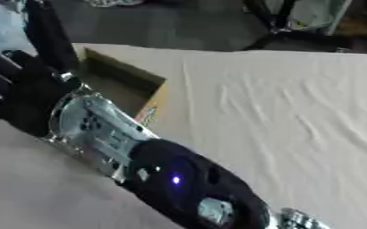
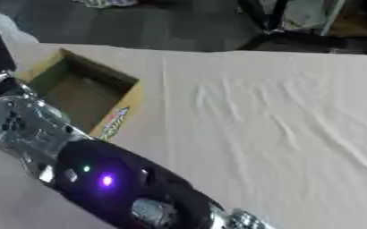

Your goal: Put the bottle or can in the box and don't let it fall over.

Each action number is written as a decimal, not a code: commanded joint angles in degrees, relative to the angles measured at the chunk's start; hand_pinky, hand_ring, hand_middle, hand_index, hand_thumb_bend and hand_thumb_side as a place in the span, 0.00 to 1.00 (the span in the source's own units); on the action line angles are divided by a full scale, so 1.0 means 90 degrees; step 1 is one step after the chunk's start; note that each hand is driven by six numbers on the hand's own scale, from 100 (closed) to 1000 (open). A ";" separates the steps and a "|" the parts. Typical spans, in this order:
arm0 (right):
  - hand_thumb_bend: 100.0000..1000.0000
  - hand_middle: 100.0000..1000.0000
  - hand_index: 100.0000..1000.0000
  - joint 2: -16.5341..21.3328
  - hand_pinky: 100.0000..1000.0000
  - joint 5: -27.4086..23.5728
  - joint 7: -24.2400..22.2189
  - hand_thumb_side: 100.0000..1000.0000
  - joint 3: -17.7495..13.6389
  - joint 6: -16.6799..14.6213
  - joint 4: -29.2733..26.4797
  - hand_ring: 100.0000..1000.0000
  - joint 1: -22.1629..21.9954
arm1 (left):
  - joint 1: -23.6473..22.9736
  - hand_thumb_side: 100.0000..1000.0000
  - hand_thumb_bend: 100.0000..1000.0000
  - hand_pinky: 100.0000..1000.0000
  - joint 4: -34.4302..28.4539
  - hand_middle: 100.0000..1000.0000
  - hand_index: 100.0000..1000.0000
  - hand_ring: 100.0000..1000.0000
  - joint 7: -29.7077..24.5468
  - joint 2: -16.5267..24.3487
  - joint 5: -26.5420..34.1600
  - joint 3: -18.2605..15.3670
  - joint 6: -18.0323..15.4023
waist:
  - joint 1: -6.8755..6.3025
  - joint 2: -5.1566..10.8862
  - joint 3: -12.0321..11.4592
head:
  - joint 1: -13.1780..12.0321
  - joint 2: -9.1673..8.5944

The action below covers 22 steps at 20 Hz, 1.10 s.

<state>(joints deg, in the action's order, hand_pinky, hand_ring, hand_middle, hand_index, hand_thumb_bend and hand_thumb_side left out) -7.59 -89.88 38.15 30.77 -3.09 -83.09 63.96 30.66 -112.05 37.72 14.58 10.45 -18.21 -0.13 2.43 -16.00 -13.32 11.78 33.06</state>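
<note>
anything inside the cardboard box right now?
The cardboard box shows only bare brown floor and walls in the right eye view; no bottle or can visible. Its near-left corner is covered by the arm, so that part can't be checked.

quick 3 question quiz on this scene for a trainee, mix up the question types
1. True or false: the cardboard box lies tipped on its side.
2. What covers the table? A: a cream cloth. B: a green mat. C: nothing, bare wood.
3. Fill in: in the left eye view, the robot's hand shows at the ____ edge, beside the box.

Key: 1 false, its opening faces up. 2 A. 3 left.
</note>
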 commanded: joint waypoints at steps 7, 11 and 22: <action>0.25 0.00 0.83 0.0127 0.00 0.0153 -0.0359 0.51 -0.0178 -0.0085 0.0350 0.00 0.0170 | 0.0025 0.84 0.22 0.92 -0.0128 0.98 0.85 0.83 -0.0026 0.0129 -0.0076 -0.0004 0.0041 | -0.0092 0.0064 0.0048 | 0.0080 -0.0113; 0.26 0.00 0.83 0.0209 0.00 0.0130 -0.0415 0.50 -0.0248 -0.0108 0.0510 0.00 0.0224 | 0.0011 0.84 0.22 0.92 -0.0133 0.98 0.85 0.83 -0.0044 0.0140 -0.0079 0.0006 0.0049 | -0.0103 0.0042 0.0060 | 0.0057 -0.0134; 0.24 0.00 0.84 0.0010 0.00 0.0056 -0.0684 0.47 -0.0256 -0.0085 0.1801 0.00 -0.0092 | 0.0032 0.84 0.21 0.92 -0.0152 0.98 0.85 0.83 -0.0096 0.0151 -0.0077 0.0045 0.0060 | -0.0104 0.0001 0.0064 | 0.0022 -0.0167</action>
<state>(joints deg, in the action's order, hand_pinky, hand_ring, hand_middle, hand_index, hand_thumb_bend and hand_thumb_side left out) -6.78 -89.11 32.55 28.94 -3.79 -67.64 62.30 30.29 -112.31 37.08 14.59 10.13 -17.85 0.37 2.02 -16.75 -12.70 12.13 32.12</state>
